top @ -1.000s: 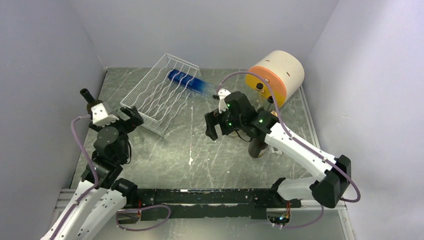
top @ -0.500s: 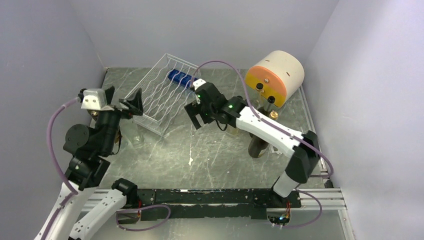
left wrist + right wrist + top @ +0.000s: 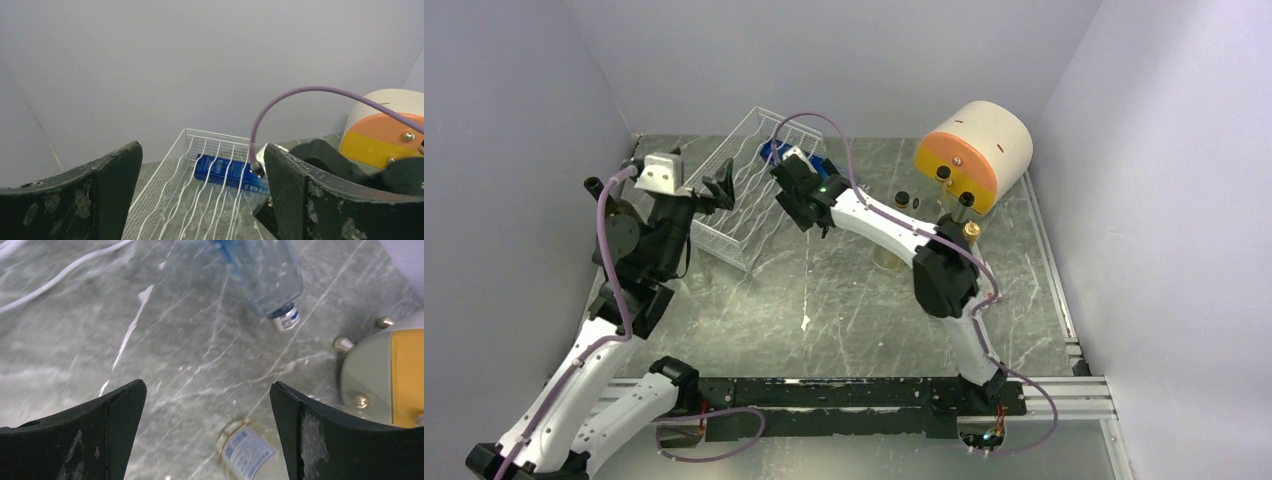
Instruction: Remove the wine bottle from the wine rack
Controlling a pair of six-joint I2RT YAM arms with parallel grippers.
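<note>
Bottle [image 3: 227, 172] lies at the rack's [image 3: 724, 222] far end, neck [image 3: 265, 275] projecting past its right side. Left tool [image 3: 200, 160] and right tool [image 3: 207, 395] both gape wide, empty. Recommended: right tool takes the neck squarely and draws it rightward; left steadies the rack.

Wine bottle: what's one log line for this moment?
wine bottle: lying in wine rack | left hand: open, by rack | right hand: open, near bottle neck
</note>
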